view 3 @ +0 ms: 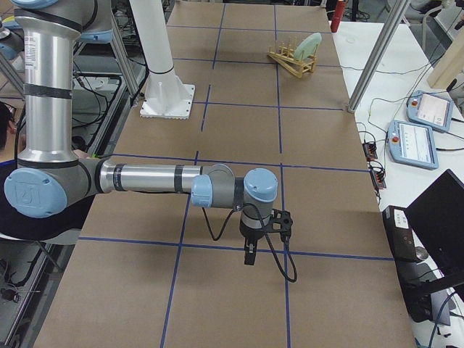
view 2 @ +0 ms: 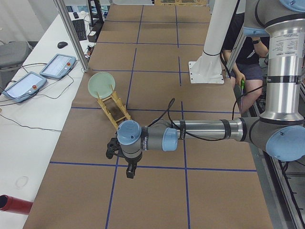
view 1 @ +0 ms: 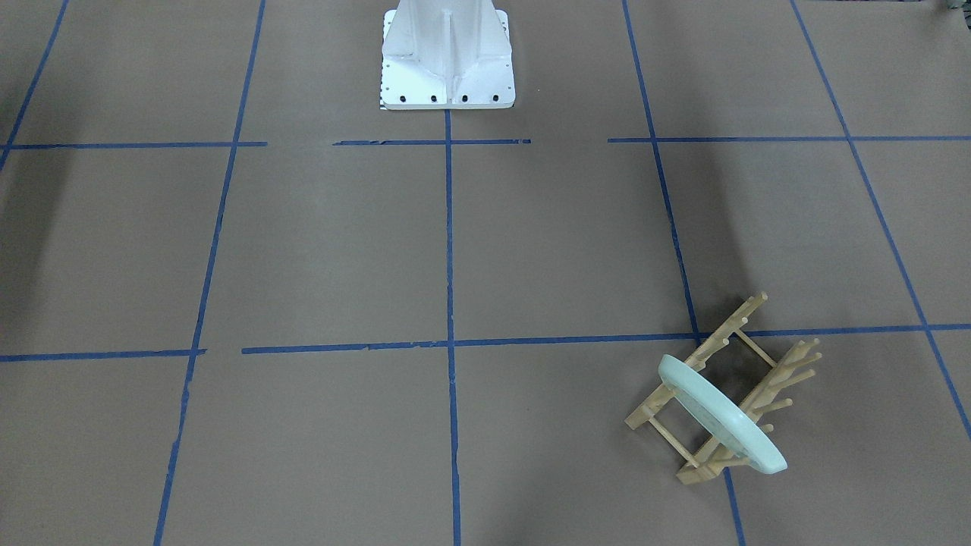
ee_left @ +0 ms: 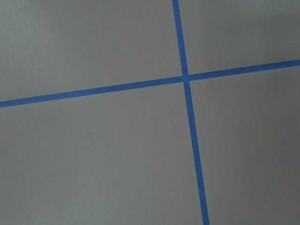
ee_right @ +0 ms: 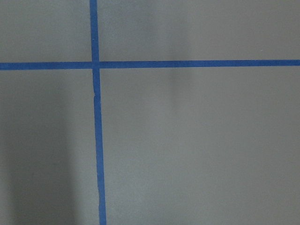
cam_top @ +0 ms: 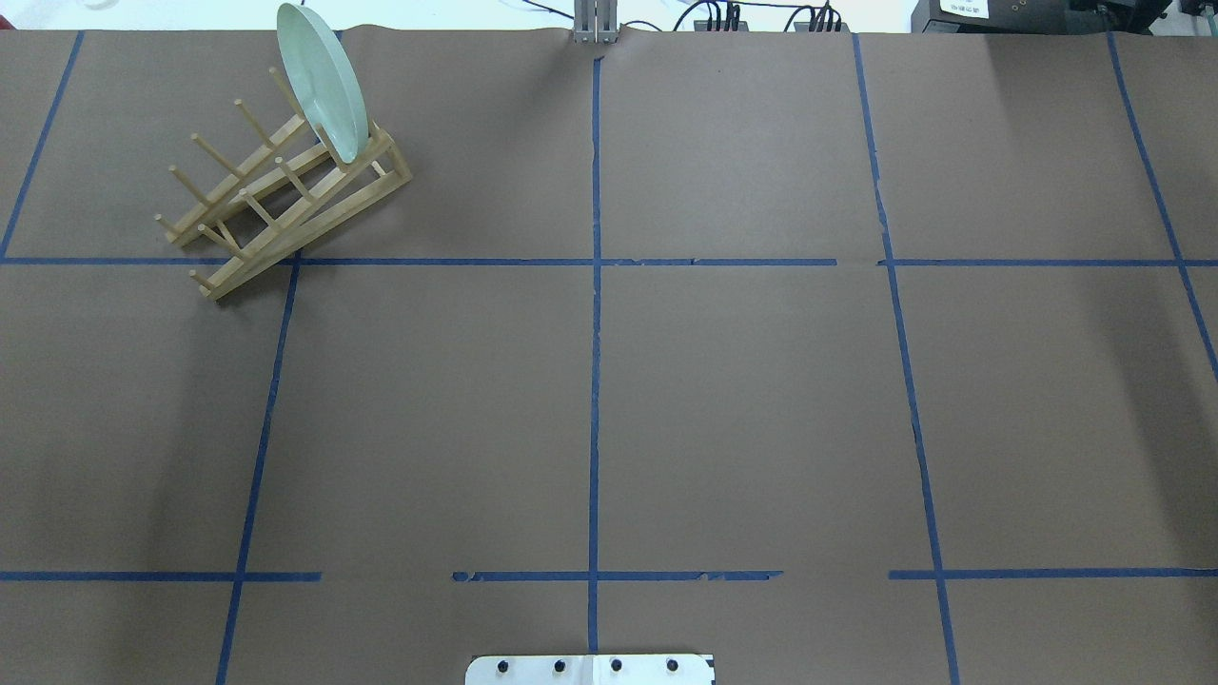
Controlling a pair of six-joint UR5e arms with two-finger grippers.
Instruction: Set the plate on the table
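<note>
1. Round, pale mint-green glossy plate [view 1: 721, 413]: stands on edge, tilted, between pegs at one end of the light wooden peg rack [view 1: 793, 368]. The rack sits at the far left of the brown, blue-taped table [cam_top: 742, 400], as the robot faces it.
2. Left gripper [view 2: 129, 171]: hangs over bare table, well apart from the rack. It shows only in the side view, so whether its fingers are parted or closed cannot be told.
3. Right gripper [view 3: 250, 255]: likewise over bare table, far from the plate; finger state cannot be told.
4. Step in hand, as judged: the opening approach, with the plate not yet grasped.
5. Next move, as judged: the nearer left arm reaches the plate's upper rim, lifts it clear of the pegs and lays it flat.
</note>
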